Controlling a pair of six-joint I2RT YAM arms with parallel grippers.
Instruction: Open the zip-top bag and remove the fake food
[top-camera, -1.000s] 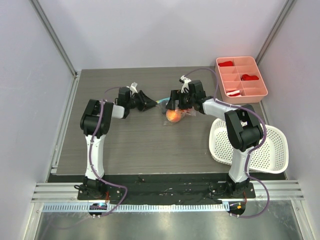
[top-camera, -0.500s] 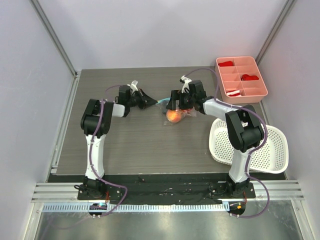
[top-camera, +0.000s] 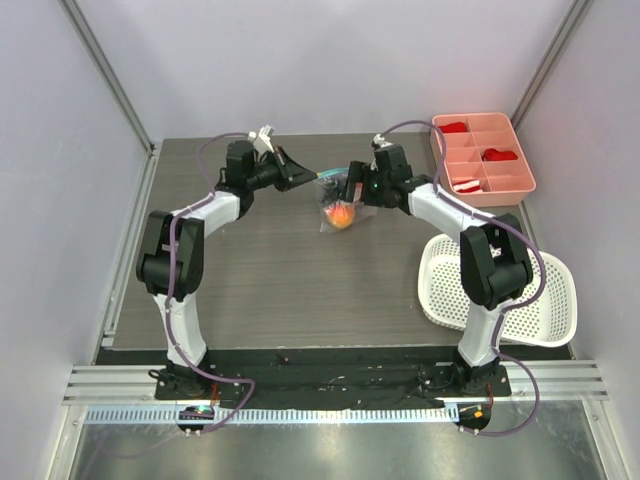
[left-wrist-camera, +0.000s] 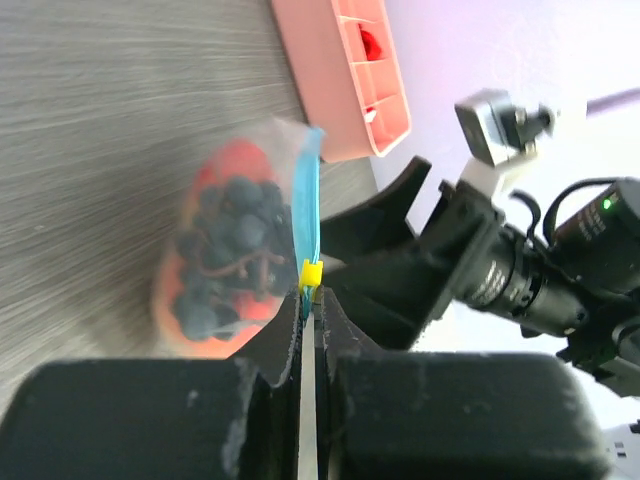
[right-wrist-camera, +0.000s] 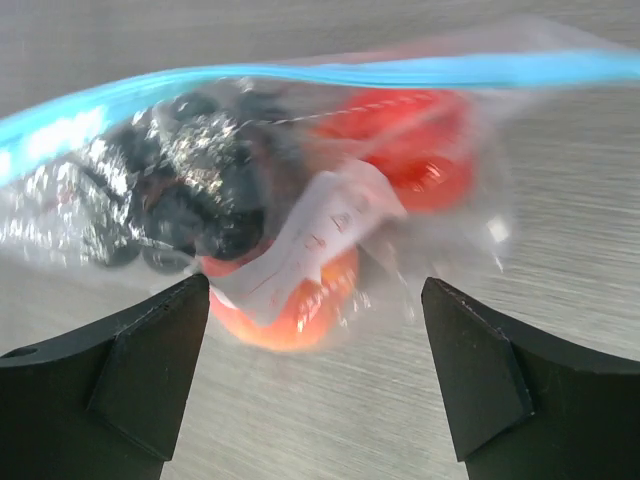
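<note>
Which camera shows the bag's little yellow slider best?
The left wrist view: the yellow slider sits sharp on the blue zip strip, at the left gripper's fingertips. The right wrist view shows only strip; from above it's too small.

Bag (right-wrist-camera: 470, 230): thin clear plastic film, crinkled, glossy with glare. Zip strip (left-wrist-camera: 306, 210): smooth teal plastic. Inside: orange fruit (right-wrist-camera: 295, 310), glossy plastic; black berries (right-wrist-camera: 200, 200), shiny and bumpy; white label (right-wrist-camera: 320, 235), looks like paper. Table (top-camera: 270, 290): matt grey wood grain. Tray (top-camera: 498, 199): matt pink plastic. Basket (top-camera: 545, 300): white perforated plastic. Left gripper (left-wrist-camera: 309, 305) fingers (left-wrist-camera: 180, 420): matt black, faintly scuffed.
</note>
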